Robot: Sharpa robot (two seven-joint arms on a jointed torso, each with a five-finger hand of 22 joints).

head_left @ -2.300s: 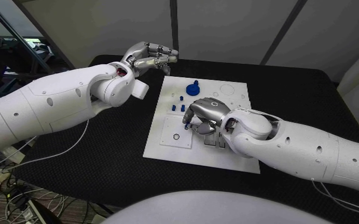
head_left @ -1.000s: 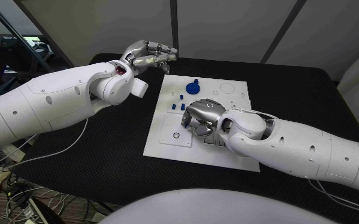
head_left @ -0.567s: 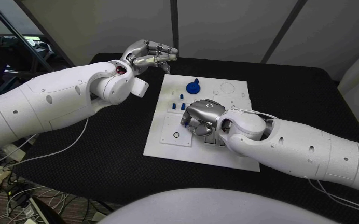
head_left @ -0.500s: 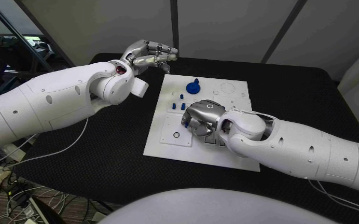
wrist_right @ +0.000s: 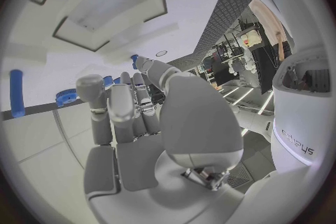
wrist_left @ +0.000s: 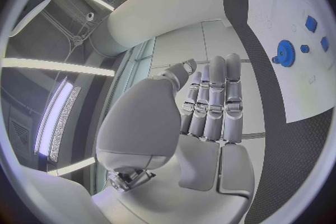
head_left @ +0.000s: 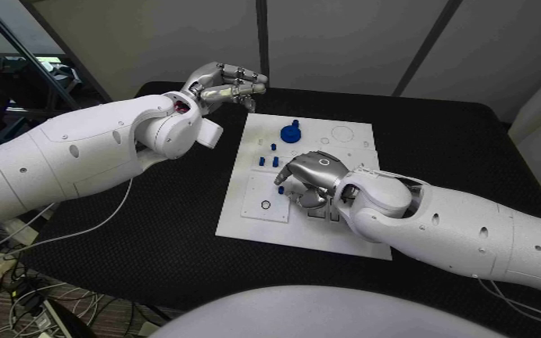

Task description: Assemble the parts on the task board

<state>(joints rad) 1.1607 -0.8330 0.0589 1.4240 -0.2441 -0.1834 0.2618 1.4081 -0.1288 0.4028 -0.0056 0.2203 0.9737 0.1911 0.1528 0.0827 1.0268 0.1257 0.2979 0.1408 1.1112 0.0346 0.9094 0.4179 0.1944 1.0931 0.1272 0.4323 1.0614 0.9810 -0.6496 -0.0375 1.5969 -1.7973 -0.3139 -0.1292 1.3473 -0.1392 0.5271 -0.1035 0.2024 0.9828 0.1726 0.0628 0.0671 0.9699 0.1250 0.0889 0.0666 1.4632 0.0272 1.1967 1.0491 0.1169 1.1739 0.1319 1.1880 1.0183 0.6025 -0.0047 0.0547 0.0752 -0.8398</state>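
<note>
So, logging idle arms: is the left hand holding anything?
No: the left hand hovers beyond the task board, fingers together, nothing in them.

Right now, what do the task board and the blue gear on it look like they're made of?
Task board: probably rigid plastic, matt white, flat with recessed outlines. Blue gear: likely moulded or printed plastic, evenly blue, without metallic shine. Neither material is certain from looks.

White board (head_left: 254,214) lying flat under right hand's fingers (head_left: 295,185); blue gear (head_left: 291,133) standing beyond fingertips; small blue pegs (head_left: 268,160) sitting just beside them; blue rod (wrist_right: 17,93) lying nearby.
</note>
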